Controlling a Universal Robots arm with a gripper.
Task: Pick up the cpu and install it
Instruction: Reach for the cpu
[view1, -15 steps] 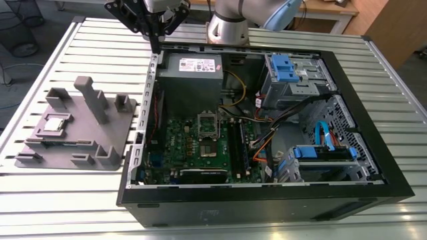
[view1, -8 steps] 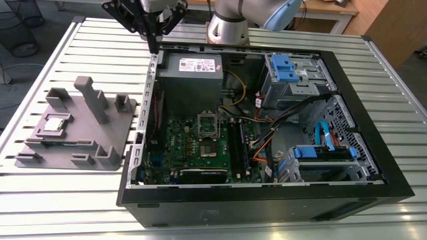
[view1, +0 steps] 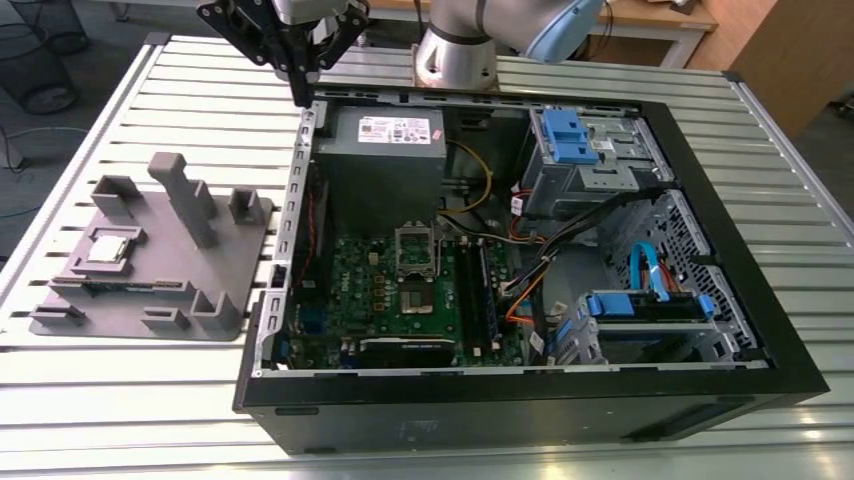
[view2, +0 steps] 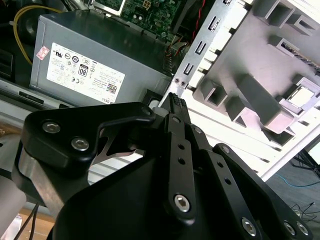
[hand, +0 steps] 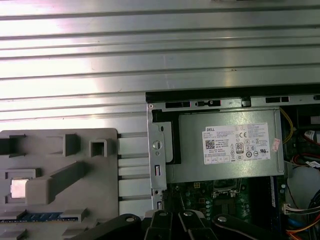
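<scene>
The cpu (view1: 107, 248) is a small shiny square chip lying flat in a recess of the grey plastic tray (view1: 238, 262), at the exterior view's left of the open computer case (view1: 534, 400). Both wrist views show the cpu (view2: 305, 97) (hand: 19, 189) in its tray (view2: 250, 50) (hand: 50, 145). My black gripper (view1: 304, 97) hangs above the case's back left corner, well away from the chip. Its fingers (view2: 175, 100) are shut together with nothing between them. The motherboard's socket frame (view1: 416, 250) (hand: 226, 186) lies inside the case.
A grey power-supply box (view1: 387, 150) (view2: 100, 65) (hand: 225, 165) sits at the back of the case under my gripper. Blue drive bays (view1: 574, 140) and cable bundles (view1: 534, 270) fill the case's right side. Everything rests on a slatted metal table (view1: 134, 400).
</scene>
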